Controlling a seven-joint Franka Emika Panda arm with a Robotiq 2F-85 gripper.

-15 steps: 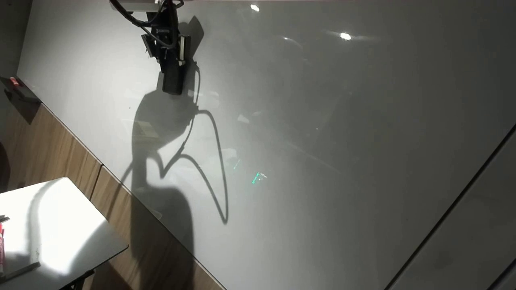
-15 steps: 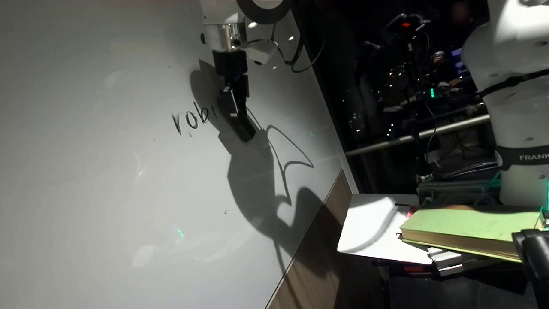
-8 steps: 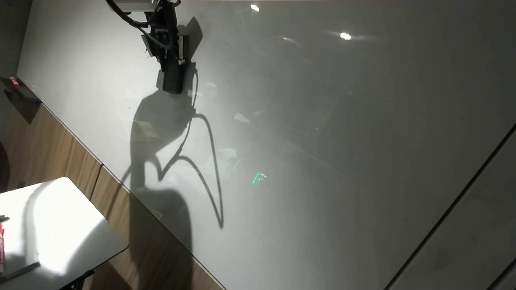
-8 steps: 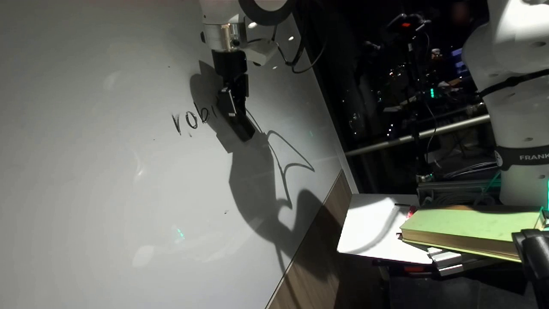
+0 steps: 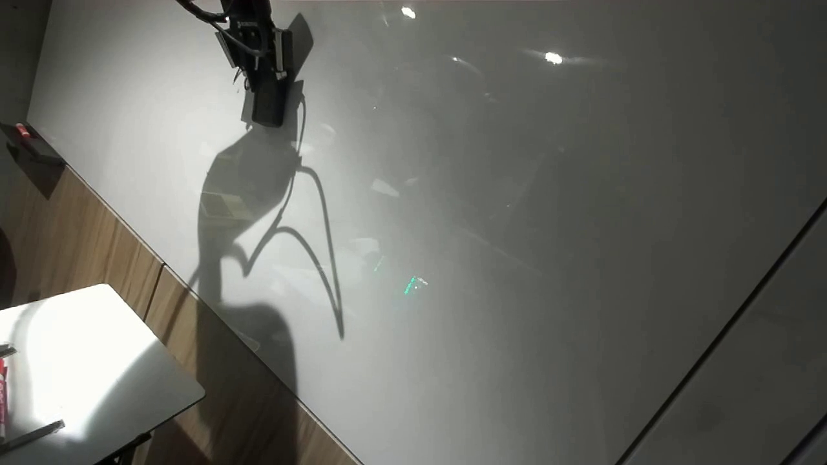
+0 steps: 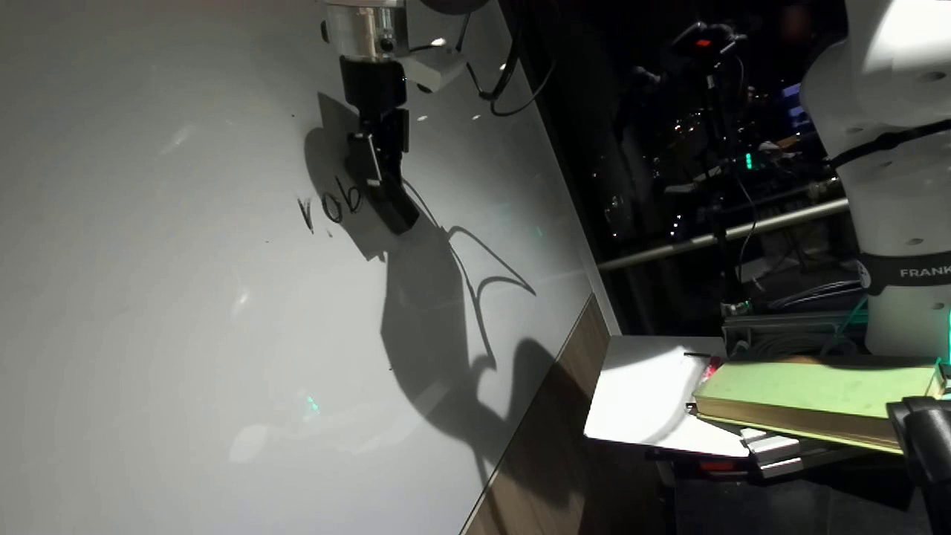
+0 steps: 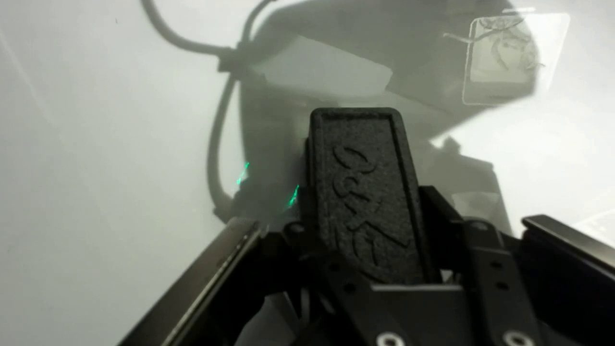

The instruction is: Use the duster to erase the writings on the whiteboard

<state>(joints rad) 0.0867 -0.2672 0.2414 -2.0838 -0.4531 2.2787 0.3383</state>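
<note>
Fingers pinch the black duster by its long sides, likely so its bottom can rub the writing near it.

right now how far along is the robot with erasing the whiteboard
Looks done: the duster is picked up and clamped in the gripper. In hand, it seems: the wipe itself; in an exterior view the gripper shows just beside the writing, but whether the duster touches the whiteboard can't be told. Left: erasing at least "rob", dark and readable there; anything behind the gripper is hidden.
</note>
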